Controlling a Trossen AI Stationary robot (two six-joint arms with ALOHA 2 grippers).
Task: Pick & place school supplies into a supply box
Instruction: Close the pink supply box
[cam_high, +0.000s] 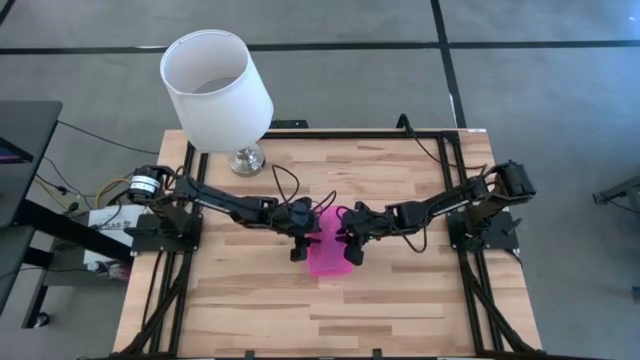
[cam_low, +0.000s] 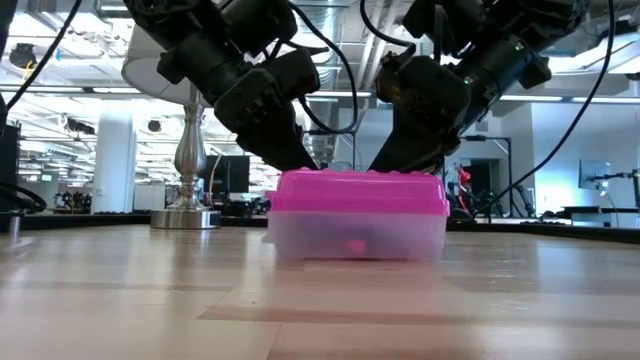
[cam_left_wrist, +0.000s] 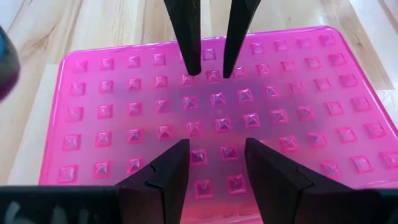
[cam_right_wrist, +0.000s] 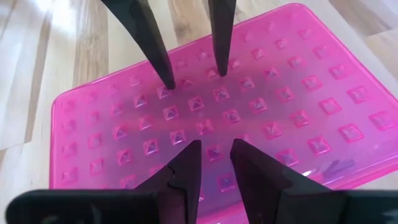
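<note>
Seeing the supply box (cam_low: 357, 215) closed, sitting flat on the table (cam_high: 250, 310), nearest thing to the low camera. Pink studded lid (cam_left_wrist: 211, 112) on top, clear base below; something small and pink shows through the base, can't tell what.

Both arms sit over the box. Left gripper (cam_left_wrist: 211, 158) is above the lid, fingers (cam_left_wrist: 165, 180) parted with nothing between them, tips just off or on the studs; can't tell if they touch. Right gripper (cam_right_wrist: 214, 155) is over the same lid from the opposite side, fingers (cam_right_wrist: 180, 177) slightly apart, also gripping nothing. In each wrist view I see the other arm's two fingertips pointing down at the lid just beyond. From above, left gripper is at the box's left edge, right gripper at its right edge.

Behind the box, well apart: a lamp, white lampshade (cam_high: 215, 85) on a silver base (cam_high: 246, 158), near the table's far edge.
</note>
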